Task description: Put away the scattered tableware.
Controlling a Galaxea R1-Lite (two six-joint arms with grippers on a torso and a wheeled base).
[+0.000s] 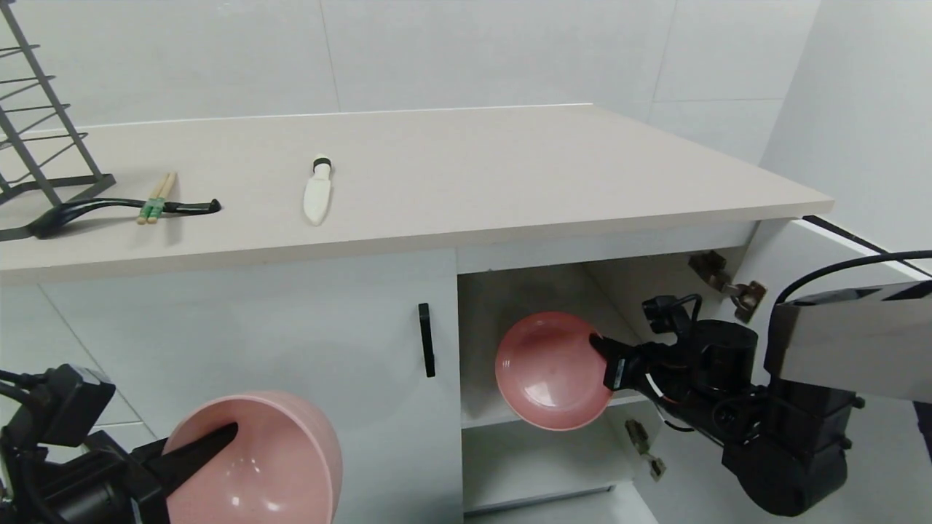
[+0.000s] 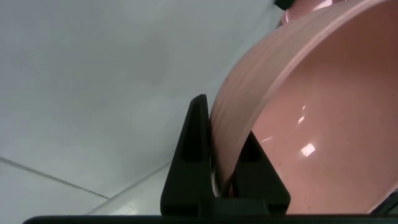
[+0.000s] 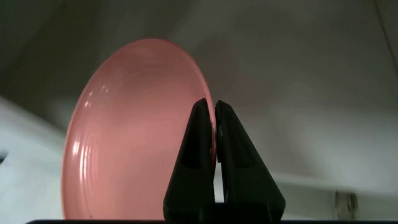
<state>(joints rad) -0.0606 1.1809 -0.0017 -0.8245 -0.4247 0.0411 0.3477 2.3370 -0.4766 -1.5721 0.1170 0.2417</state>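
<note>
My left claw (image 1: 211,440) is clamped on the rim of a pink bowl (image 1: 277,466), one finger inside and one outside. I hold it low in front of the shut cupboard door (image 1: 291,342). My right claw (image 1: 601,346) is pinched nearly closed on the edge of a pink plate (image 1: 550,371). The plate stands on edge in the open cupboard (image 1: 524,291), just above the shelf (image 1: 480,420). Up on the counter (image 1: 473,175) lie chopsticks (image 1: 155,198) across a black spoon (image 1: 109,209), beside a rack (image 1: 36,131). A white utensil (image 1: 318,191) lies apart from them.
</note>
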